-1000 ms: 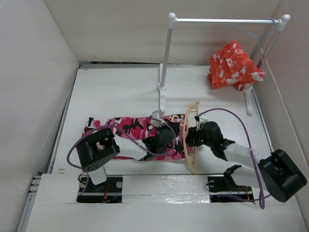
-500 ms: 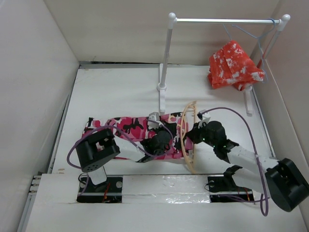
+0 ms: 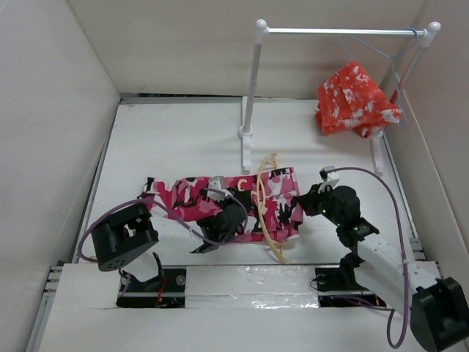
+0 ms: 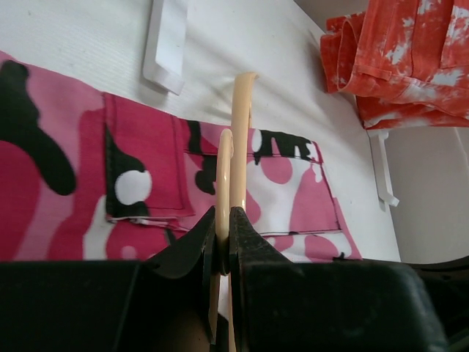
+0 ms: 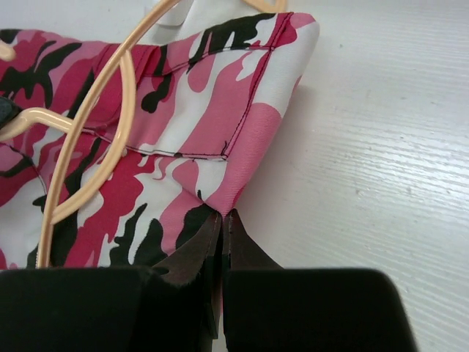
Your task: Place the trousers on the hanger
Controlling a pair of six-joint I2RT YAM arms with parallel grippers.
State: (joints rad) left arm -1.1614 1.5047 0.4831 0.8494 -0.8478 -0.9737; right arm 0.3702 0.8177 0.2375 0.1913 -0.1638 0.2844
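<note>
The pink, red, white and black camouflage trousers [image 3: 198, 196] lie flat across the table's middle. The tan plastic hanger [image 3: 265, 209] crosses their right end, with trouser cloth on both sides of it. My left gripper [image 3: 233, 214] is shut on a thin bar of the hanger [image 4: 240, 139], seen edge-on over the trousers [image 4: 293, 194] in the left wrist view. My right gripper [image 3: 299, 202] is shut on the right edge of the trousers [image 5: 198, 125]. Its tips [image 5: 222, 218] pinch a fold of pink cloth, and the hanger [image 5: 95, 117] curves over the print to the left.
A white clothes rack [image 3: 253, 88] stands behind the trousers, its foot [image 4: 167, 44] close to the hanger's tip. A red-orange garment with white blotches [image 3: 355, 99] hangs from a thin wire hanger [image 3: 381, 51] at the rack's right end. White walls enclose the table.
My right gripper has shut on the trousers' right edge and drawn it to the right, past the hanger. My left gripper has carried the hanger to the left.
</note>
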